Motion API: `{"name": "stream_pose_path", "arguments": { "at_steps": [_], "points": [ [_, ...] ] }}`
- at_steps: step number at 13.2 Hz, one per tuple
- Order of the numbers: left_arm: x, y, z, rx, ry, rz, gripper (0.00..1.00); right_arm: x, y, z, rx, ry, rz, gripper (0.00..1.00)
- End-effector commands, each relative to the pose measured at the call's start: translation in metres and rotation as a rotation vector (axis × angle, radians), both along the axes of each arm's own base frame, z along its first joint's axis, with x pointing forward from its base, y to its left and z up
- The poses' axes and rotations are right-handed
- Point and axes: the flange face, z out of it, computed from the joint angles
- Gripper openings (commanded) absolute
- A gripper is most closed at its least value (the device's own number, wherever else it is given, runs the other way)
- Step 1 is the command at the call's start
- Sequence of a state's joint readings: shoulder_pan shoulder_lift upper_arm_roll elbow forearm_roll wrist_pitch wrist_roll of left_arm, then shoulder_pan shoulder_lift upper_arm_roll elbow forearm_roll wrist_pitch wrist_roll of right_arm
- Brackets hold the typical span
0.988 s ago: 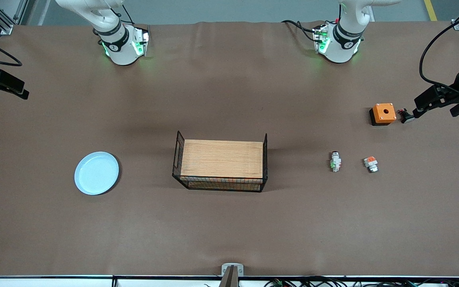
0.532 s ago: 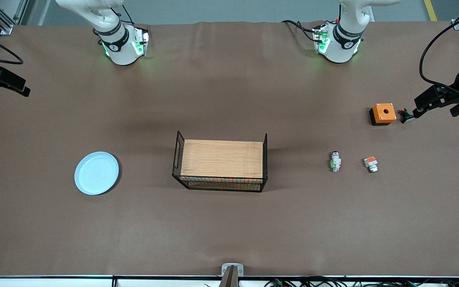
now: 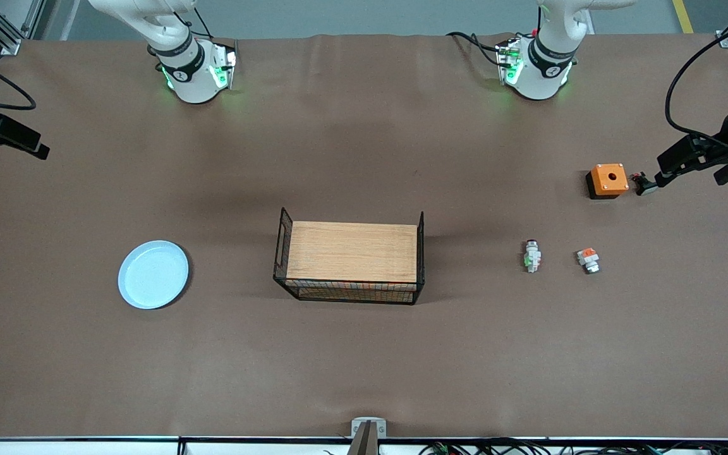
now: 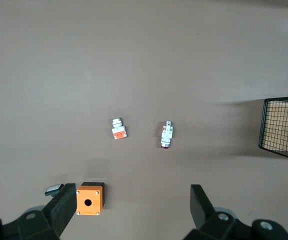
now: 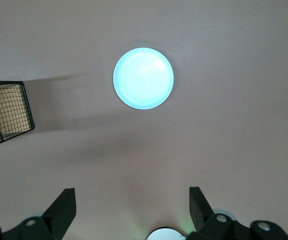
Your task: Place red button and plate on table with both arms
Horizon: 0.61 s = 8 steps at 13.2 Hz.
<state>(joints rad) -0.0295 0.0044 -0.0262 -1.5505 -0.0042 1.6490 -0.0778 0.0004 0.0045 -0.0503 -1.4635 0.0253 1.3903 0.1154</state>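
Note:
The red button (image 3: 532, 256), a small white-grey part with a green mark, lies on the brown table (image 3: 364, 354) toward the left arm's end; it also shows in the left wrist view (image 4: 167, 135). The pale blue plate (image 3: 153, 274) lies on the table toward the right arm's end and shows in the right wrist view (image 5: 143, 78). My left gripper (image 4: 131, 197) is open and empty, high over the table near the orange box. My right gripper (image 5: 131, 197) is open and empty, high over the table between its base and the plate.
A black wire basket with a wood bottom (image 3: 351, 258) stands mid-table. A similar part with an orange-red mark (image 3: 588, 260) lies beside the red button. An orange box with a hole (image 3: 608, 180) and a small dark piece (image 3: 644, 184) lie farther from the front camera.
The right arm's hand at the edge of the front view has drifted slightly. The objects on the table have not moved.

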Motion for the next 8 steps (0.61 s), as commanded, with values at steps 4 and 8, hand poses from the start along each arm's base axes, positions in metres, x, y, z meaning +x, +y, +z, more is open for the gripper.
{"name": "stream_pose_path", "arguments": {
  "at_steps": [4,8],
  "points": [
    [-0.0010,0.0005,0.0031,-0.005,0.007,-0.010,1.00,-0.0193,-0.0061,0.0090,0.018,-0.046,0.023,1.00],
    [-0.0010,0.0005,0.0031,-0.005,0.007,-0.012,1.00,-0.0210,-0.0114,0.0125,0.017,-0.065,0.111,1.00]
  ]
}}
